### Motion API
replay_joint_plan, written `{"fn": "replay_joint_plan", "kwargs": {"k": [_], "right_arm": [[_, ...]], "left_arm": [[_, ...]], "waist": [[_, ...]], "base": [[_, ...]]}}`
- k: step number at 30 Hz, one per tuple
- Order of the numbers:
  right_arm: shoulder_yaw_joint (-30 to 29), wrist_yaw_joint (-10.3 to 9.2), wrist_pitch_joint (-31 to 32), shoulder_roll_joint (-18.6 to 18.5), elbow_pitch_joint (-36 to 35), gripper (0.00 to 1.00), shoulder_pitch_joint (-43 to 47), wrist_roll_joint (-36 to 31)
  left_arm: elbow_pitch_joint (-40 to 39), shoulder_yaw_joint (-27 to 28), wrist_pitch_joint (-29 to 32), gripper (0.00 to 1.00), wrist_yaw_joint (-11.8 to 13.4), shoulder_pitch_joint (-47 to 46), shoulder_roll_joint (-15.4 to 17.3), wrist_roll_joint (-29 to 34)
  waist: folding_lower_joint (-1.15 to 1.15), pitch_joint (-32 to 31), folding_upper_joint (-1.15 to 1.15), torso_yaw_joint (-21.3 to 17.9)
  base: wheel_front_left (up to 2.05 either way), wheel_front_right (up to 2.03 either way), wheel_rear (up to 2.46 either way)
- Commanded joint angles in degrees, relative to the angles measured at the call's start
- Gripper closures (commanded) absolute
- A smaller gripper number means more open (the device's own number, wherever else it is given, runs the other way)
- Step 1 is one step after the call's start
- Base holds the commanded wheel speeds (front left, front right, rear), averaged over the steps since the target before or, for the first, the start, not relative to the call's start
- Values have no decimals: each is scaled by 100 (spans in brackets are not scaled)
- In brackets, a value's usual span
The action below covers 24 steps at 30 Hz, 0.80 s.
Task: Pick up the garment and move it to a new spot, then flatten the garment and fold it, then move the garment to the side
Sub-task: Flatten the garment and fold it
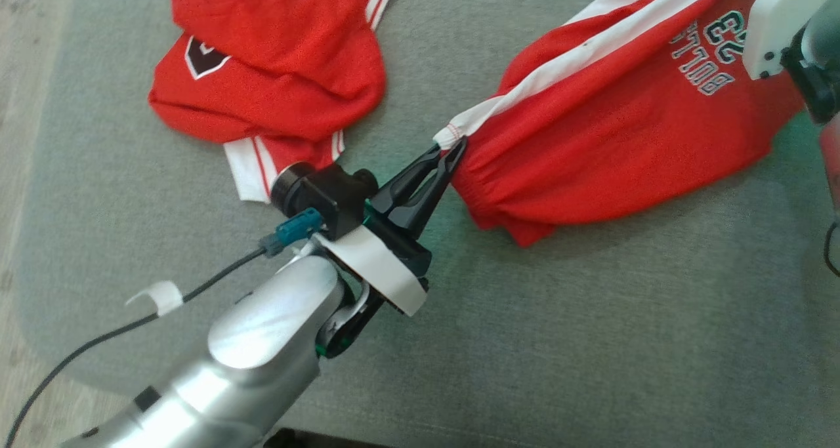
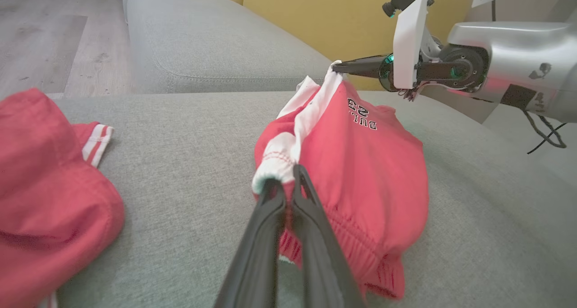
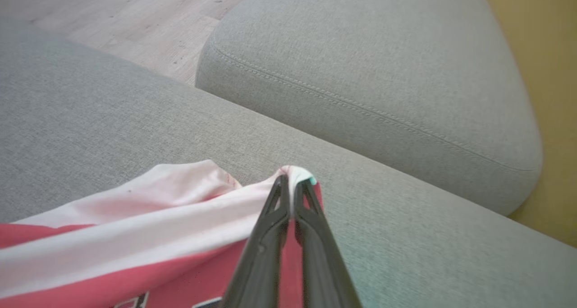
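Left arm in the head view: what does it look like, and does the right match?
Left arm: silver shell, white wrist plate, black camera, teal plug, dark cable with white tape tag. Left gripper: two long dark fingers. Right arm matches: silver, white plate, black cable, dark right gripper.

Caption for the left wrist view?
Left gripper and right gripper each pinch one end of the red shorts, stretched over the grey sofa cushion.
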Motion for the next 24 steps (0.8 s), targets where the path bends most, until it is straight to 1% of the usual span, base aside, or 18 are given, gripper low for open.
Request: {"fn": "replay_joint_plan", "kwargs": {"k": [1, 7, 8, 9, 10, 11, 12, 15, 18, 20, 21, 24], "right_arm": [[68, -5, -98, 35, -80, 100, -184, -45], [111, -5, -405, 90, 539, 100, -463, -145], [92, -5, -483, 85, 627, 59, -509, -185], [50, -5, -561, 92, 718, 0, -544, -215], [22, -5, -631, 116, 807, 0, -569, -243], [-14, -5, -703, 141, 894, 0, -589, -257], [-57, -5, -782, 171, 972, 0, -602, -262], [-230, -5, -1082, 268, 1163, 0, -593, -211], [-422, -5, -1535, 427, 1244, 0, -488, -59], [-507, -5, -1903, 543, 1224, 0, -366, 77], [-507, -5, -1903, 543, 1224, 0, -366, 77], [-547, -5, -2422, 739, 1088, 0, -99, 322]], "left_arm": [[-72, 172, -72, 100, -28, -232, 60, 25], [263, 127, -180, 100, -94, -334, -110, 19], [318, 137, -201, 100, -86, -340, -136, 14], [373, 154, -223, 98, -70, -341, -163, 4], [429, 173, -248, 54, -48, -337, -186, -2], [484, 196, -274, 19, -21, -331, -201, -7], [534, 220, -302, 0, 6, -324, -205, -4], [665, 310, -392, 0, 116, -294, -147, 60], [752, 533, -472, 0, 273, -195, -31, 52], [743, 741, -514, 0, 474, -171, 112, 165], [743, 741, -514, 0, 474, -171, 112, 165], [624, 1132, -538, 0, 707, 3, 287, 235]], "waist": [[-1, 82, 0, 102], [-1, 113, 0, 218], [-1, 107, 0, 228], [-1, 92, 0, 233], [-1, 66, 0, 232], [-1, 29, 0, 219], [-1, -16, 0, 200], [-1, -204, 0, 118], [-1, -486, 0, -20], [-1, -687, 0, -119], [-1, -687, 0, -119], [-1, -992, 0, -318]], "base": [[0, 0, 0], [0, 0, 0], [0, 0, 0], [0, 0, 0], [0, 0, 0], [0, 0, 0], [0, 0, 0], [0, 0, 0], [0, 0, 0], [0, 0, 0], [0, 0, 0], [0, 0, 0]]}}
